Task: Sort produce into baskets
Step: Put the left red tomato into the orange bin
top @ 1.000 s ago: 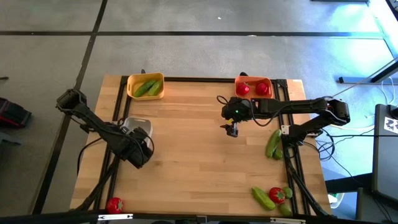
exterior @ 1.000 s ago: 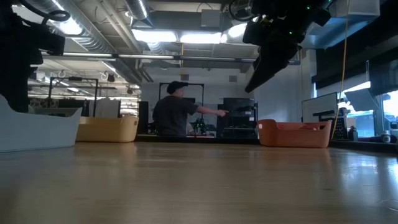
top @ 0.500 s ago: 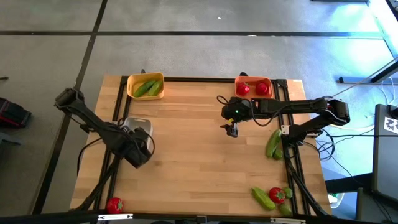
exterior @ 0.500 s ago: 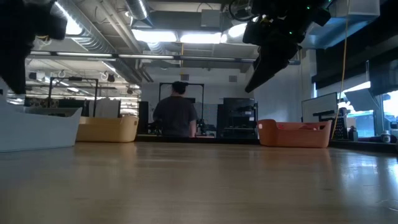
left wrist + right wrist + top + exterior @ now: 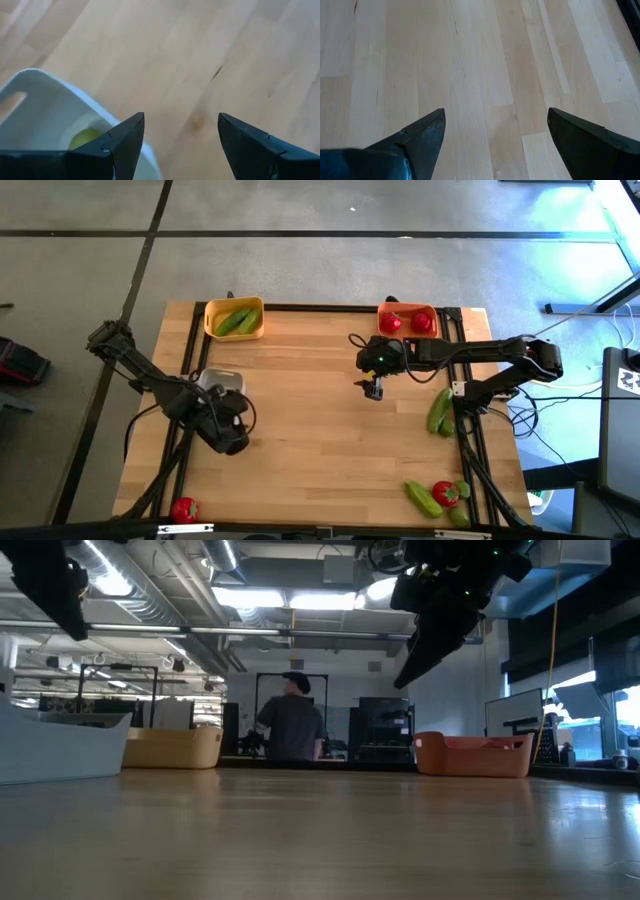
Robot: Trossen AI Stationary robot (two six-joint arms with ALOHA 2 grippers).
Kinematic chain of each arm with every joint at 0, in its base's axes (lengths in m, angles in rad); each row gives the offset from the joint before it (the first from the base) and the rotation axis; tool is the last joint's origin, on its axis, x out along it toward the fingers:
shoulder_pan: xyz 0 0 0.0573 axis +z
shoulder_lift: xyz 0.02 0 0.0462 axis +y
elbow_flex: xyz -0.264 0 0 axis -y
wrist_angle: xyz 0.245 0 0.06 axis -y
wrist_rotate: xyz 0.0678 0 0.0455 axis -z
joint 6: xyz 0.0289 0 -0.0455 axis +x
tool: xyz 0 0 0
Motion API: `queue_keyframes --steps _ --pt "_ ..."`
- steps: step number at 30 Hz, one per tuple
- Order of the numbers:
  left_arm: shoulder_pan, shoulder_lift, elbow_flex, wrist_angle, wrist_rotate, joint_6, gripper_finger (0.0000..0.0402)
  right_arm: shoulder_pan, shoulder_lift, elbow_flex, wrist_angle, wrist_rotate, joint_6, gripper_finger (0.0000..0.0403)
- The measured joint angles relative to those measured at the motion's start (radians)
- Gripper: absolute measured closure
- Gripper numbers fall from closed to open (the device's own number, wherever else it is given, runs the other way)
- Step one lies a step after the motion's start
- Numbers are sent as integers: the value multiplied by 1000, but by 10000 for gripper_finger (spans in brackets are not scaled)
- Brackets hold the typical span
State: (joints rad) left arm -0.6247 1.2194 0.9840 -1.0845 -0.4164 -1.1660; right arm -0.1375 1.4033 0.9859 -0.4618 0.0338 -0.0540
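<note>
Your left tool (image 5: 228, 442) hangs over the worktop (image 5: 320, 450) just beside the whitish tray (image 5: 222, 380), its fingers (image 5: 127, 137) apart with nothing between them. In the left wrist view a small round green piece (image 5: 84, 138) lies inside that tray, whose near rim sits right under the fingers.

Your right tool (image 5: 374, 389) hovers above bare wood near the middle of the worktop, in front of the orange basket (image 5: 407, 319) — fingers (image 5: 427, 132) spread wide and empty.

The produce lies like this:
- yellow basket (image 5: 234, 318), far left corner: two cucumber-like pieces (image 5: 237, 322).
- orange basket: two red pieces with green tops (image 5: 405, 323).
- right edge of the worktop: two more green cucumber-like pieces (image 5: 439, 411), side by side.
- near right corner: a cluster of one long green piece (image 5: 422, 497), a red one (image 5: 445, 494) and small green ones (image 5: 460, 511), touching one another.
- near left corner: a lone red piece (image 5: 184, 509).

In the low view a person (image 5: 291, 726) stands in the room beyond the worktop.
</note>
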Motion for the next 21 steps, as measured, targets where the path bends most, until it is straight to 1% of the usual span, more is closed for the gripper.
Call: queue_keyframes --steps 4,9,12,21 --pt "0 0 0 7 -47 12 155 0 0 0 0 0 0 64" --pt "3 0 0 24 -53 26 146 0 0 0 0 0 0 64" --pt "3 0 0 48 -53 44 121 0 0 0 0 0 0 64" --pt "3 0 0 143 -57 151 27 0 0 0 0 0 0 64"
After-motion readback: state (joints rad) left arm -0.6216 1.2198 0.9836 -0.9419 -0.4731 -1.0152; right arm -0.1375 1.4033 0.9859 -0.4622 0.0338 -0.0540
